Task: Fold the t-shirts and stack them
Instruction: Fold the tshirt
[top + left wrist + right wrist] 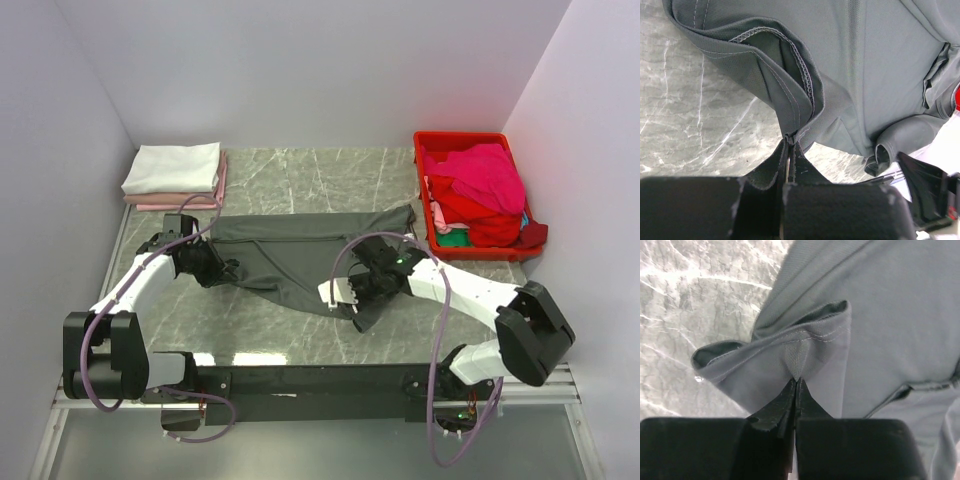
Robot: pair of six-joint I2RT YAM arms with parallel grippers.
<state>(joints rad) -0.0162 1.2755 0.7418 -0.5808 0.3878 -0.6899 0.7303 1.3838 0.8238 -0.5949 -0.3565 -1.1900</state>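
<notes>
Clamping the charcoal-grey cloth t-shirt (290,250): left claw (789,142), right claw (796,380). Folded white and pink tees (172,168) lie stacked; magenta tees (485,180) wait unfolded.

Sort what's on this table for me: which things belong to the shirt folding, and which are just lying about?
Part of the job:
- grey t-shirt, pinched by the left fingers and right fingers
- folded stack, white on pink
- unfolded t-shirts heaped in the crate

Just there:
- red crate
- table
</notes>
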